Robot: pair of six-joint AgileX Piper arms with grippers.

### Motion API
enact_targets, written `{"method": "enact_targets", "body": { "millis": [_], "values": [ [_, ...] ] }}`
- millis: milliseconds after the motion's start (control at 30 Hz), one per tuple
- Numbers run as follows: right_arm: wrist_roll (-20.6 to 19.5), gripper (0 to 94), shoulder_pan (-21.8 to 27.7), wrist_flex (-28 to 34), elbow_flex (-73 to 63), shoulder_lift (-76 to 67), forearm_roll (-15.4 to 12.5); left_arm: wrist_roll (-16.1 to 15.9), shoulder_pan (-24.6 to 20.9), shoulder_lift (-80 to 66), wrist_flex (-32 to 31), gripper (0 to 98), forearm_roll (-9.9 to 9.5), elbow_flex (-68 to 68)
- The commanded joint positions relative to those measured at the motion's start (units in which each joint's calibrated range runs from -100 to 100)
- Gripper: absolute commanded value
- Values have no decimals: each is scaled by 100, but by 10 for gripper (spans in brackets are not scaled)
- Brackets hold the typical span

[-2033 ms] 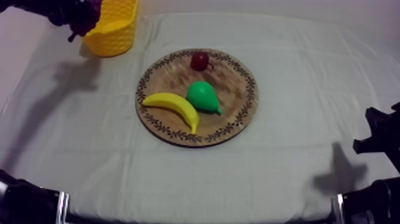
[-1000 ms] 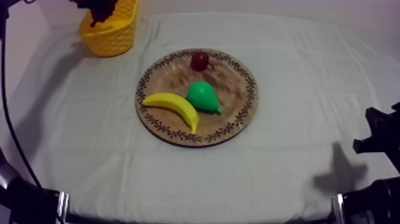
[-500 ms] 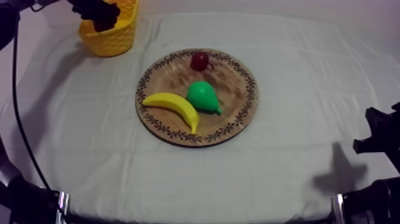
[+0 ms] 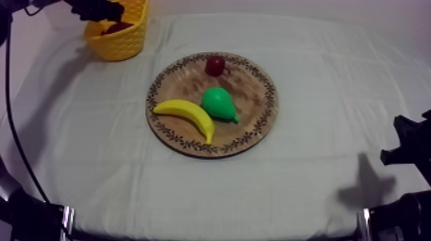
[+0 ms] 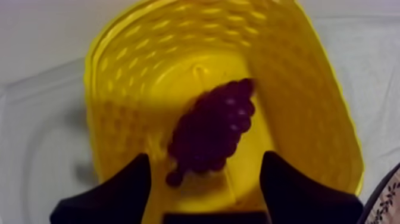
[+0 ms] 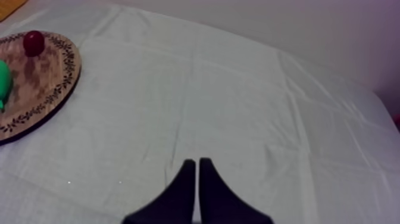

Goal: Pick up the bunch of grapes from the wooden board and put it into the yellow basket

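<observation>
Left gripper: fingers wide apart, gripping nothing, poised above yellow basket. Bunch of grapes inside basket, beneath the gap. Right gripper: fingers pressed together, empty, over cloth beside wooden board

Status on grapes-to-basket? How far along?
Done: the dark purple bunch of grapes is inside the yellow woven basket, off the round wooden board with the patterned rim. In hand: the left gripper hangs open above the basket, fingers apart, not gripping the grapes. Left: likely only pulling that arm back. The right gripper is shut, idle over the grey-white cloth.
</observation>
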Motion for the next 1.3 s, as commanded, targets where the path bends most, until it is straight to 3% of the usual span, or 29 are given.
{"method": "enact_targets", "body": {
  "millis": [0, 367, 767, 1267],
  "values": [
    [0, 5, 1, -1, -1, -2, 1, 31, -5, -38, -121, 703, -12, 97],
    [0, 5, 1, -1, -1, -2, 1, 69, -19, -573, -565, 672, -15, 826],
    [0, 5, 1, -1, -1, -2, 1, 180, 150, -2836, -1390, 615, -41, 3387],
    [0, 5, 1, -1, -1, -2, 1, 902, 288, -6035, -2026, 412, -552, 6967]
  ]
}}
